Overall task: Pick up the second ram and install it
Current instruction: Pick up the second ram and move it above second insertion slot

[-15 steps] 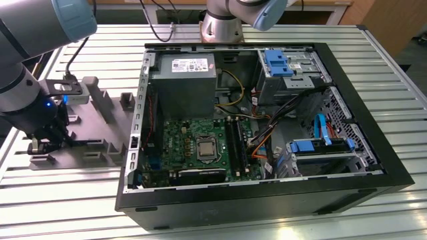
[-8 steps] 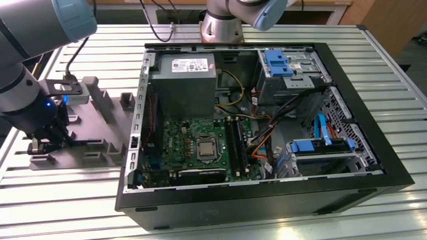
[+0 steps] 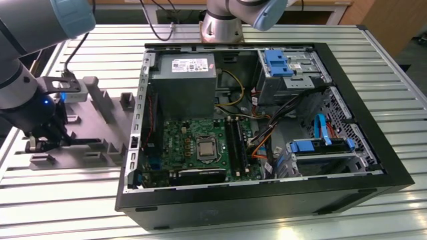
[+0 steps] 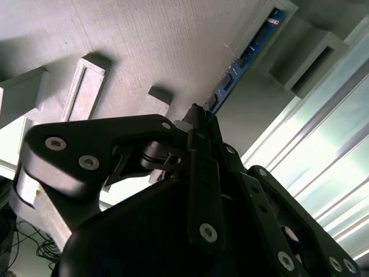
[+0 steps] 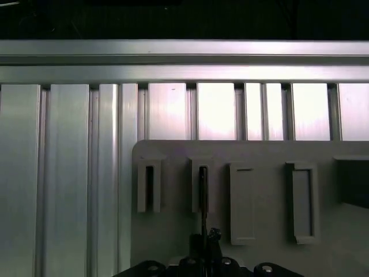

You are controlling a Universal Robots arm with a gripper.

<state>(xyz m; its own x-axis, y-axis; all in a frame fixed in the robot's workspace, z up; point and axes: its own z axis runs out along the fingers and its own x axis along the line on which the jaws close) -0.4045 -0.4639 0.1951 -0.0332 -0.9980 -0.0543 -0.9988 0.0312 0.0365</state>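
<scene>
The gripper (image 4: 199, 117), fingers clamped on the second ram (image 4: 242, 62), holds it edge-up in the gray fixture (image 3: 103, 100) at the exterior view's left, whose slots keep it upright for grasping.

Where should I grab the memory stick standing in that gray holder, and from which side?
Pinch the memory stick across its two flat faces at the free top edge, coming straight down. It stands on edge in the gray holder's slots, so only that edge and the faces are open. The gripper is shut on it that way.
</scene>
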